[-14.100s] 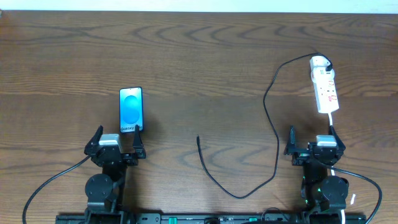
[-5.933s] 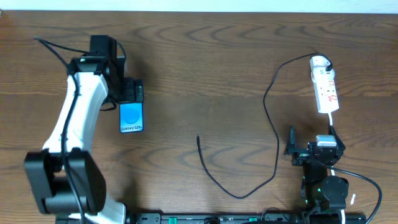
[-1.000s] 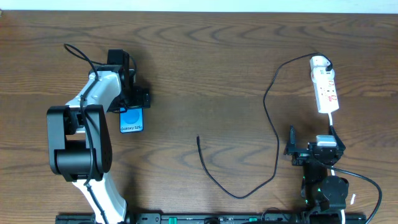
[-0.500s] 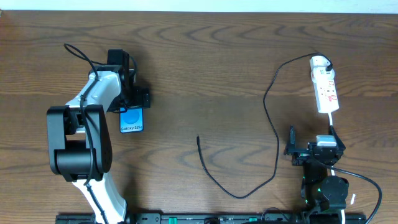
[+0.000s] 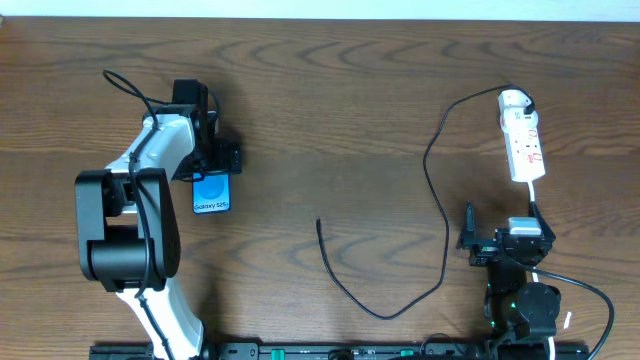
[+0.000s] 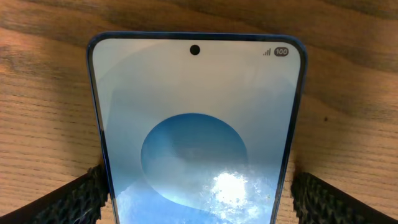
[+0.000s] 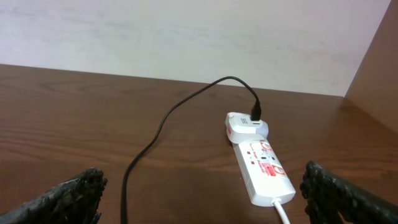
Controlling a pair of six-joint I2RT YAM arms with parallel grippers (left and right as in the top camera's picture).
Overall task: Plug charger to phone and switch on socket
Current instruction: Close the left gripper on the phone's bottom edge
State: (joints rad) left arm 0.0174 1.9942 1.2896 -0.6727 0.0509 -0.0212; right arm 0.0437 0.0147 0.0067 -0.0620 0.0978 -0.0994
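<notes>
- Left jaws: wide open, one each side of the phone (image 5: 211, 192), screen up at the surface's (image 5: 330, 120) left.
- Right jaws: wide open, holding nothing.
- The charger (image 5: 427, 155) runs from the socket (image 5: 522, 140), near the far right corner, to the middle.

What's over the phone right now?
The left gripper, jaws open, straddles the phone's upper end, fingers beside its edges. Overhead it covers that end; contact can't be judged.
</notes>
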